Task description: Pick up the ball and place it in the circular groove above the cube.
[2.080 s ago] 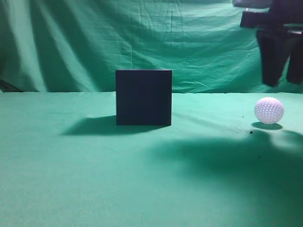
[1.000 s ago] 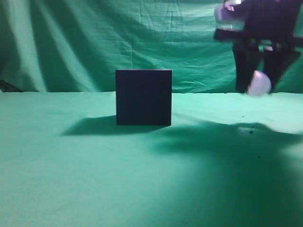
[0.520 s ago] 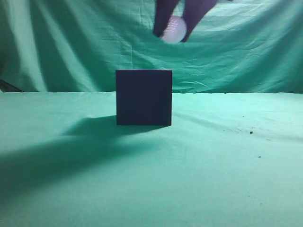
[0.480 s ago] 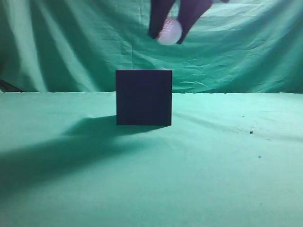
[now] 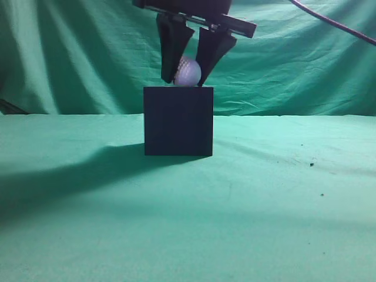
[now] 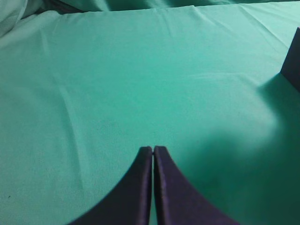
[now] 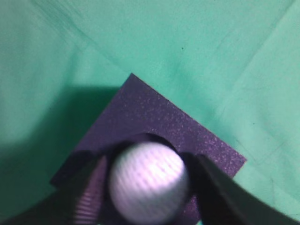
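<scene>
The ball (image 5: 188, 71) sits pinched between the two dark fingers (image 5: 171, 44) of the right end effector (image 5: 187, 79), directly above the cube (image 5: 178, 121), its underside at or just over the cube's top face. Held there so it can drop straight into the groove; judging by this, the release is the step in hand, not yet done.

The cube stands on the green bench (image 5: 264, 205), with a green cloth backdrop (image 5: 76, 53) behind the cube.

Right wrist view: looks down past the ball (image 7: 147, 183) and shows the round groove (image 7: 154, 138) cut in the cube's top (image 7: 187, 131), its rim curving just behind the ball. So the ball looks roughly centred over the groove. The exterior view cannot show the groove at all, only the cube's front face; it does give the height, which the wrist view cannot. Whether the ball already touches the groove, cannot tell.

Left wrist view: the left end effector (image 6: 153, 149) is closed on nothing, tips together, over bare bench, with a corner of the cube (image 6: 293, 58) at the right edge. It is parked well away from the cube, out of the way.
</scene>
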Available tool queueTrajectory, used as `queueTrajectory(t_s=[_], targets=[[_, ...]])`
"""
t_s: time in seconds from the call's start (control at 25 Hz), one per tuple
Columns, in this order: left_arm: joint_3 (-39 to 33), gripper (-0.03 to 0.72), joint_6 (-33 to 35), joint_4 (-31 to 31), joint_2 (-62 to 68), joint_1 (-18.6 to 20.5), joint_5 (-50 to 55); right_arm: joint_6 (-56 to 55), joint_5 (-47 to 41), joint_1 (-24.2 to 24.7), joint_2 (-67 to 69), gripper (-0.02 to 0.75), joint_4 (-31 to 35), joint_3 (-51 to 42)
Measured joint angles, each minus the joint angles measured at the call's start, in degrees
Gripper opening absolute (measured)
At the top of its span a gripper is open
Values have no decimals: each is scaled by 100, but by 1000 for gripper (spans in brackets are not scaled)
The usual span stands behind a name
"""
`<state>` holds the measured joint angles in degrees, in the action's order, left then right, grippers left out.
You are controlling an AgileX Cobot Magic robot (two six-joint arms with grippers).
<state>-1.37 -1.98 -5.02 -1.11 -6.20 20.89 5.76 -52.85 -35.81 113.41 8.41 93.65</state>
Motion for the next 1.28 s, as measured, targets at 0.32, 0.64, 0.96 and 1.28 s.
queueTrajectory(t_s=[0.32, 0.64, 0.96, 1.28], targets=[[0, 0, 0, 0, 0, 0, 0, 359, -46, 0, 11, 624, 0, 9], [0, 0, 0, 0, 0, 0, 0, 44, -1556, 0, -332, 112, -340, 1015], [0, 0, 0, 0, 0, 0, 0, -436, -1878, 0, -1462, 0, -588, 1308], [0, 0, 0, 0, 0, 0, 0, -877, -1903, 0, -3262, 0, -591, 20]])
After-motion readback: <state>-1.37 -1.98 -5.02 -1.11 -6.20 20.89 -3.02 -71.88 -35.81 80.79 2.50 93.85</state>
